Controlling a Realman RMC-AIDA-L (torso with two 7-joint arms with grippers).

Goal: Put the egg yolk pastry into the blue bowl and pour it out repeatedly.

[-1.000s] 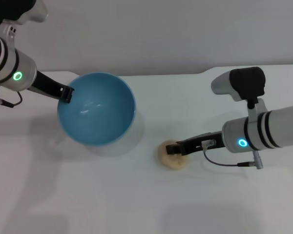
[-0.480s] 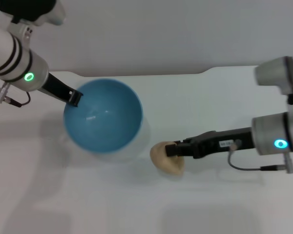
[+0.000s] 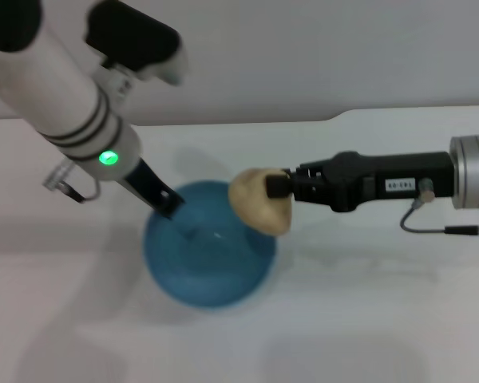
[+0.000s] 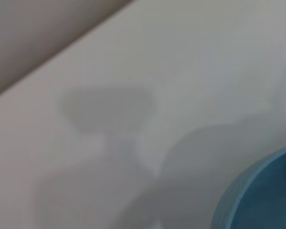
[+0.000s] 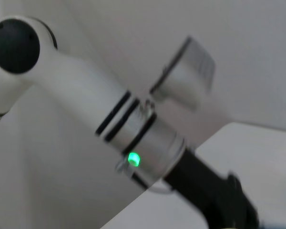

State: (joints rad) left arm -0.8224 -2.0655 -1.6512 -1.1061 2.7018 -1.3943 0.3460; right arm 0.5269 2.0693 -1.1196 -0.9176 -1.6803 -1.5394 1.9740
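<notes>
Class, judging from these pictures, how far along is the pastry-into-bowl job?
Done: the right tool has lifted the small tan dough-ball pastry off the white table. In hand: it hangs over the glossy blue bowl's rim, which the left tool grips. Left: dropping it in.

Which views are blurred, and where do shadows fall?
Head view: blue bowl and left arm smeared; egg yolk pastry in right gripper fairly crisp.
Left wrist view: wholly soft, arm-shaped shadows on table.
Right wrist view: left arm smeared.

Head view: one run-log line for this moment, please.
right gripper: shut on egg yolk pastry, above bowl rim | left gripper: holding blue bowl
</notes>
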